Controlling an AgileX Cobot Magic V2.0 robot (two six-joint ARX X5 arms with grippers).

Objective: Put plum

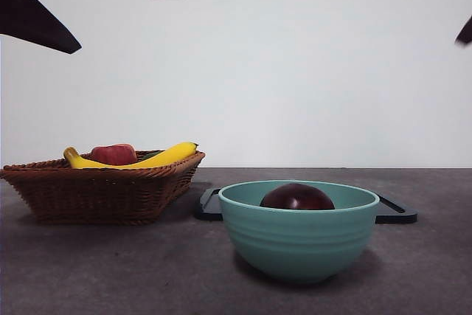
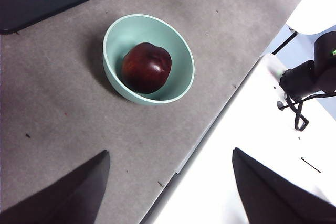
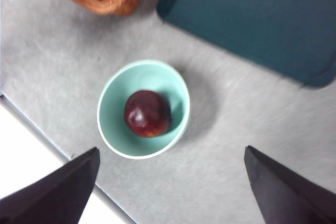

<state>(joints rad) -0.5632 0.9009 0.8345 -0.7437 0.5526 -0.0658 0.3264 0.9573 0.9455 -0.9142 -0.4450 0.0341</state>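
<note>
The dark maroon plum (image 1: pixel 297 198) lies inside the teal bowl (image 1: pixel 299 241) near the table's front; only its top shows over the rim. From above, the plum (image 2: pixel 146 67) (image 3: pixel 147 113) rests in the middle of the bowl (image 2: pixel 116 39) (image 3: pixel 113 100). My left gripper (image 2: pixel 170 187) hangs high above the table's edge, open and empty. My right gripper (image 3: pixel 170 184) is also high up, to the right of the bowl, open and empty. Both arms show only as black tips at the front view's top corners.
A wicker basket (image 1: pixel 99 189) at the left holds yellow bananas (image 1: pixel 166 156) and a brighter red fruit (image 1: pixel 113 154). A dark flat tray (image 1: pixel 394 212) (image 3: pixel 257 19) lies behind the bowl. The table edge runs close beside the bowl.
</note>
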